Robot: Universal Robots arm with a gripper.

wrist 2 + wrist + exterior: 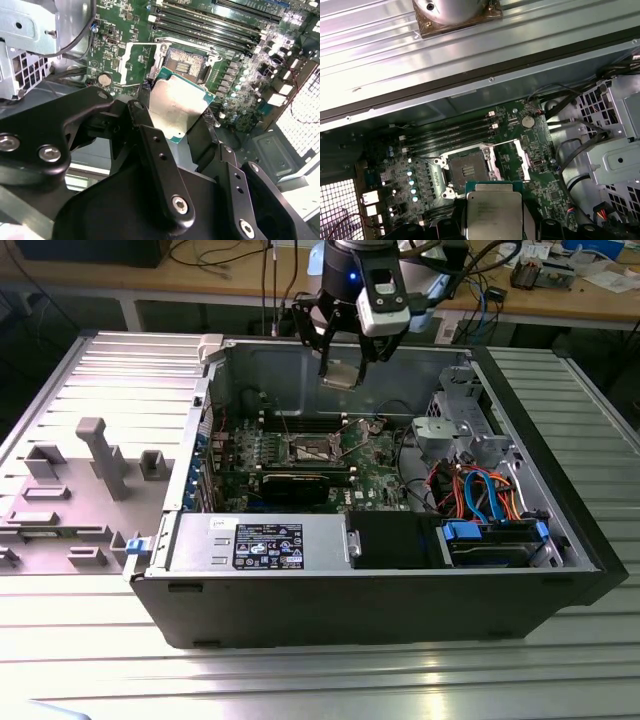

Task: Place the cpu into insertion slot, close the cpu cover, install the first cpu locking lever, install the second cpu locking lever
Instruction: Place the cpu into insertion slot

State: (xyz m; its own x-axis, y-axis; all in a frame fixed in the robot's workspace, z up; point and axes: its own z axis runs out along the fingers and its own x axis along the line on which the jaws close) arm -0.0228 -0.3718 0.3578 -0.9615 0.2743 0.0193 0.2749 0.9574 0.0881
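My gripper hangs over the open computer case, shut on the cpu, a flat silver-grey square. In both wrist views the cpu sits between the black fingers, raised above the green board. The insertion slot lies open below, its dark centre bare. The cpu cover, a silvery frame, is flipped open beside the slot. The chip hovers high above the slot, apart from it.
Long black memory slots run beside the socket. A black graphics card, a power supply, a metal drive cage and coloured cables crowd the case. A grey fixture stands at the exterior view's left.
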